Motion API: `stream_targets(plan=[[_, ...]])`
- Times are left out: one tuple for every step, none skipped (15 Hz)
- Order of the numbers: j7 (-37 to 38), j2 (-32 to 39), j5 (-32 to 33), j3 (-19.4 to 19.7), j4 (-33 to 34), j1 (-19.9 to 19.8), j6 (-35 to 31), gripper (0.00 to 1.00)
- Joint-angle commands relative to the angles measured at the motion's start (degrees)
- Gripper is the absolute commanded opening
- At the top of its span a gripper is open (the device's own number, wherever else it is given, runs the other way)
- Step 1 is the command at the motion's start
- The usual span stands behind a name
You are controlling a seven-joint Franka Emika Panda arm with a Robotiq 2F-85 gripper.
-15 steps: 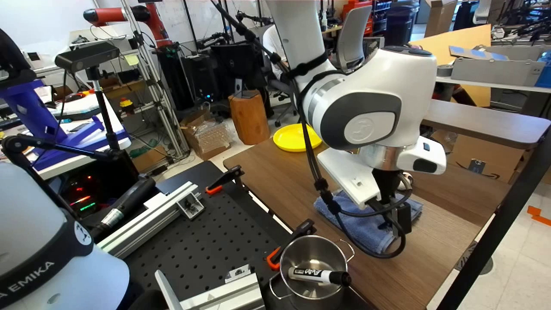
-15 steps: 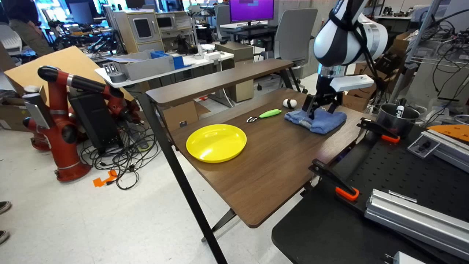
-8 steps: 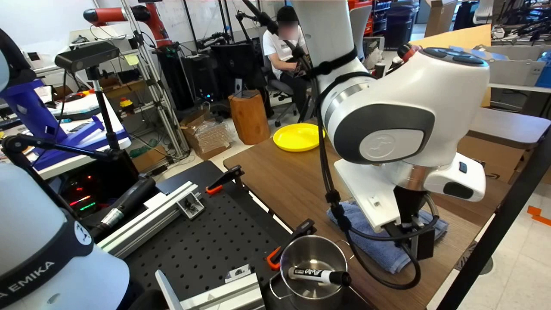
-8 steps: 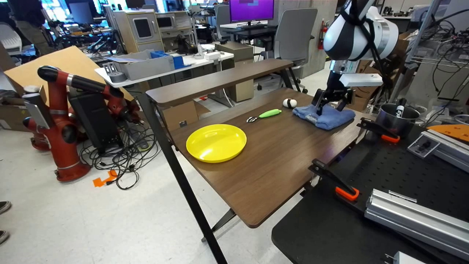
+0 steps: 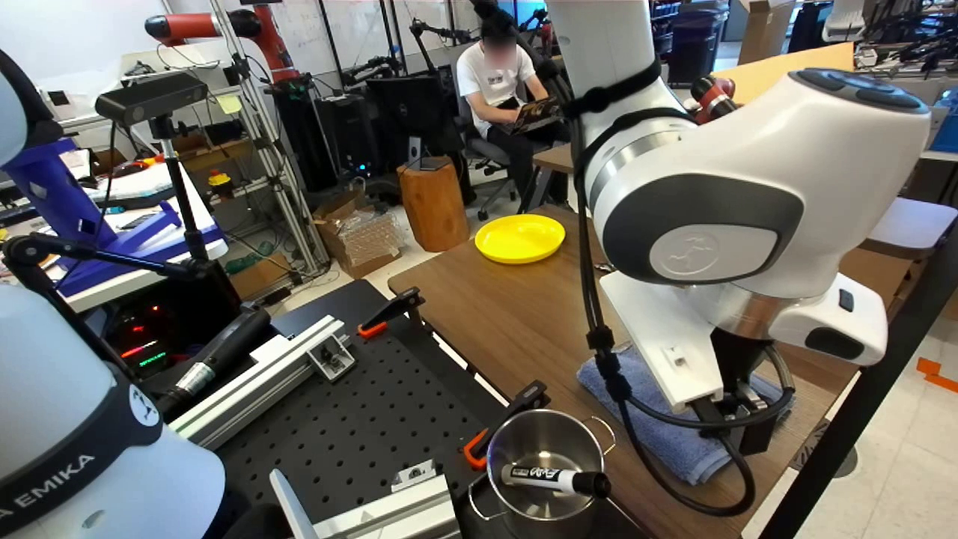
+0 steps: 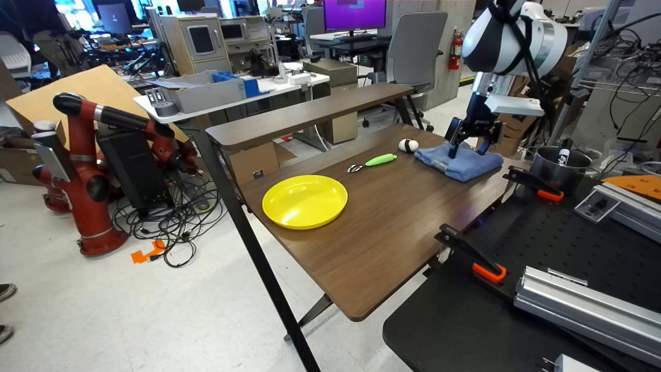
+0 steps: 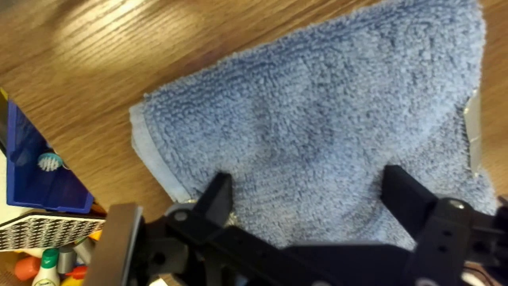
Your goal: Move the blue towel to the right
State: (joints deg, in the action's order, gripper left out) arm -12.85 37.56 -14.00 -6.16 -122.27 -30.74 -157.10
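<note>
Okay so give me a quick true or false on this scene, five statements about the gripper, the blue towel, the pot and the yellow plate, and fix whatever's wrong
1. The gripper is open over the blue towel. True.
2. The blue towel is hanging in midair. False: it lies on the table.
3. A marker is inside the metal pot. True.
4. The yellow plate and a green-handled utensil are both on the table. True.
5. The green-handled utensil rests in the yellow plate. False: it lies apart from the plate, directly on the table.
</note>
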Motion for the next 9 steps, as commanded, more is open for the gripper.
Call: stream_targets(plan=[[-4.1, -2.6, -2.6, -0.9, -0.1, -1.3, 5.3, 1.0], [-4.8, -3.6, -2.7, -0.7, -0.5, -1.1, 6.3, 1.0], [-5.4, -4.7, -2.7, -0.4, -1.1, -0.7, 6.9, 1.0], [-5.9, -5.9, -2.9, 0.0, -1.6, -0.4, 7.6, 1.0], [-6.3, -7.0, -3.4, 0.2, -2.3, -0.1, 7.8, 1.0], [-6.9, -8.5, -4.0, 0.2, -3.0, -0.2, 8.2, 1.0], [-7.4, -10.1, -4.5, 0.3, -3.7, -0.1, 8.9, 1.0], [-7.9, -11.8, -5.1, 0.5, -4.4, 0.0, 9.9, 1.0], [-8.5, -13.6, -5.6, 0.9, -5.1, 0.2, 10.8, 1.0]])
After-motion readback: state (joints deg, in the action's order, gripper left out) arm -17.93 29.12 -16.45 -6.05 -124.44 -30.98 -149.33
